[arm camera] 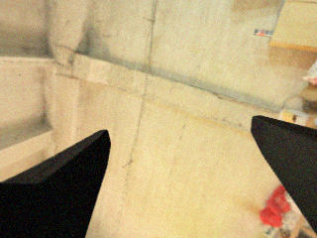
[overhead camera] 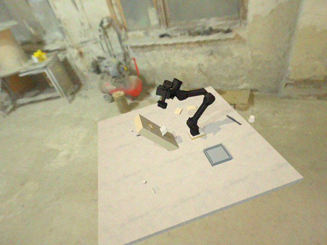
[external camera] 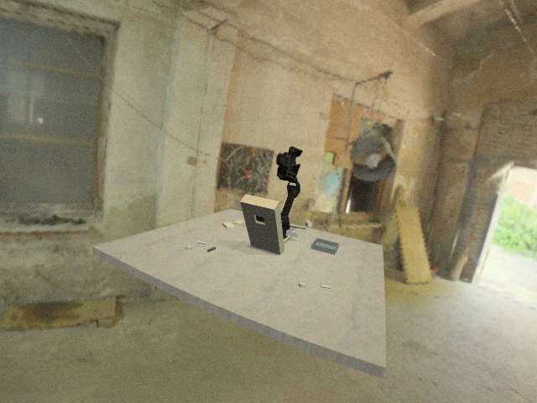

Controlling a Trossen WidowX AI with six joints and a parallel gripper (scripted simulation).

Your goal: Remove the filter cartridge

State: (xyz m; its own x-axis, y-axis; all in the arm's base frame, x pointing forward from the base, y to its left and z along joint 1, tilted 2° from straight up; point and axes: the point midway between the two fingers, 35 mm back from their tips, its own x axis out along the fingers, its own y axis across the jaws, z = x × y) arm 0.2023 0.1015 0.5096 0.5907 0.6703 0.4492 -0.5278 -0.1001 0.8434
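Derelict workshop, crumbling plaster walls point(external camera: 268, 99), red compressor point(overhead camera: 130, 87) (blurred), bare concrete floor point(overhead camera: 47, 163)

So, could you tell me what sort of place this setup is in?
Probably a run-down workshop or building under renovation: bare, crumbling plaster walls, a dusty concrete floor, and a red compressor-like machine by the wall.

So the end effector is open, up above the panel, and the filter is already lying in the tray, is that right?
Not quite. The tray holds no filter: in the top view its floor shows only bare grey. No round filter sits in the face of the panel. The rest stands: the end effector is open, holding nothing, raised above the panel.
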